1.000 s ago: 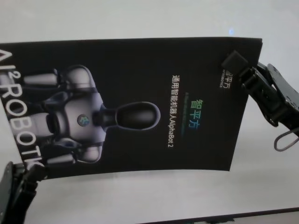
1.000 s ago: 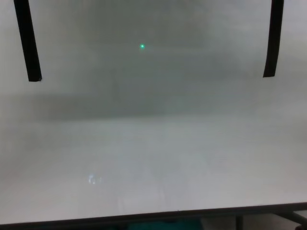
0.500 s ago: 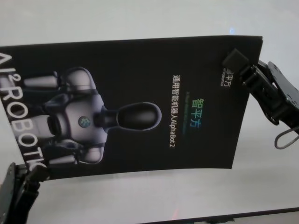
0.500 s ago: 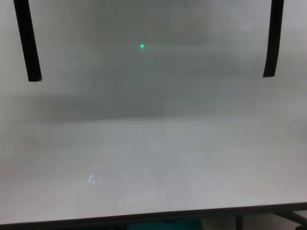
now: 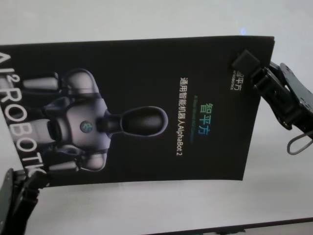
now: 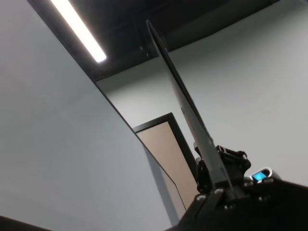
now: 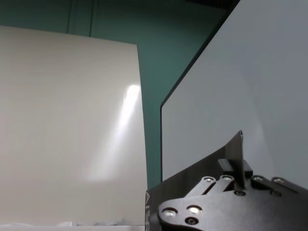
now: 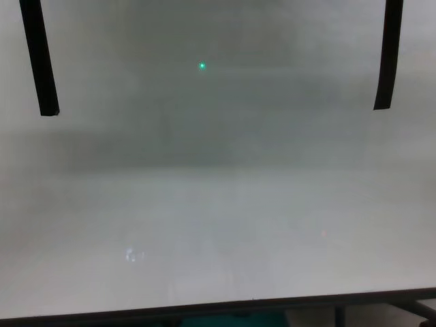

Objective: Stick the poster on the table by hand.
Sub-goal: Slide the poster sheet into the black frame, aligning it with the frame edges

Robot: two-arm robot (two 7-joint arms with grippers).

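Note:
The poster [image 5: 146,107], a black glossy sheet with a white-grey robot figure and white letters, hangs spread out above the white table [image 5: 146,213]. My right gripper [image 5: 247,66] is shut on its far right corner. My left gripper [image 5: 30,182] is shut on its near left corner. In the left wrist view the poster [image 6: 183,96] shows edge-on, rising from the left gripper [image 6: 216,185]. In the right wrist view the right gripper [image 7: 238,175] pinches a dark curved part of the poster [image 7: 192,173]. The chest view shows neither arm, only a broad shadow on the table [image 8: 218,225].
Two narrow black tape strips lie on the table's far side, one at the left [image 8: 37,58] and one at the right [image 8: 388,54]. The table's dark near edge [image 8: 204,311] runs along the bottom of the chest view. A small green dot [image 8: 202,66] shows between the strips.
The poster has shifted very slightly in the head view, its far edge a little higher. Both grippers keep their hold on the same corners.

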